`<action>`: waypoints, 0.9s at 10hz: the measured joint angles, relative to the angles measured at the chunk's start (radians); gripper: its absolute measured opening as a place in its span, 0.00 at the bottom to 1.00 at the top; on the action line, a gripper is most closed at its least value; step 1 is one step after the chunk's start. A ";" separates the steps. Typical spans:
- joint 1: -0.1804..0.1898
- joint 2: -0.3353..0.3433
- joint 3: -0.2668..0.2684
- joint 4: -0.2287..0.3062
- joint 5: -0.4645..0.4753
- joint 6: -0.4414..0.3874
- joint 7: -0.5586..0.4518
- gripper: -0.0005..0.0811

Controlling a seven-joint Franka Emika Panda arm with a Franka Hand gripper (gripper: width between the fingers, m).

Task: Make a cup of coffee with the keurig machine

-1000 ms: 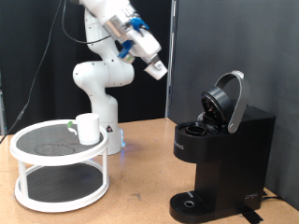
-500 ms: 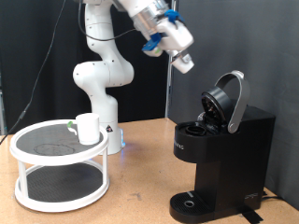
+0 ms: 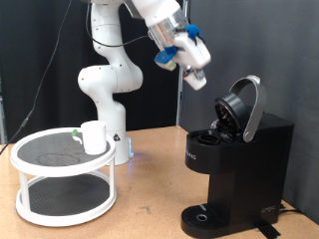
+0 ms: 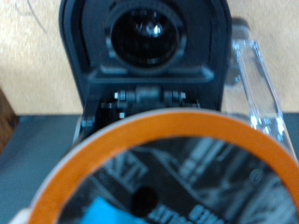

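Exterior view, keurig machine: the black keurig machine (image 3: 234,164) stands on the table (image 3: 150,214) at the exterior view's right, its domed lid (image 3: 242,108) hinged up and the pod chamber below it open
Wrist view, pod: a pod (image 4: 177,173) with an orange rim and a dark printed top fills the lower part of the picture, blurred by closeness — beyond it the open chamber of the machine (image 4: 145,56) is looked into
Gripper: the gripper (image 3: 196,80) hangs high in the air just to the exterior view's left of the raised lid, above the chamber and apart from it; in the exterior view a small white object sits at its tip, so the jaws look closed around the pod, though the fingers themselves are not plainly seen
Change: over the last second the arm has swung from above the robot's base towards the exterior view's right and, in the last half second, dipped closer to the lid — the pod has been carried most of the way to the machine but is not yet in the chamber
Cup: the white cup (image 3: 95,136) rests on the top tier of the round white rack (image 3: 64,174) at the exterior view's left, well apart from the machine; the drip tray (image 3: 204,215) has nothing on it
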 joint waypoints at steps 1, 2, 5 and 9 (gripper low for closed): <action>0.000 0.008 0.015 -0.024 -0.005 0.050 0.005 0.43; 0.001 0.016 0.028 -0.045 -0.005 0.092 0.008 0.43; 0.003 0.059 0.063 -0.081 -0.006 0.177 0.008 0.43; 0.004 0.106 0.095 -0.122 -0.013 0.271 0.008 0.43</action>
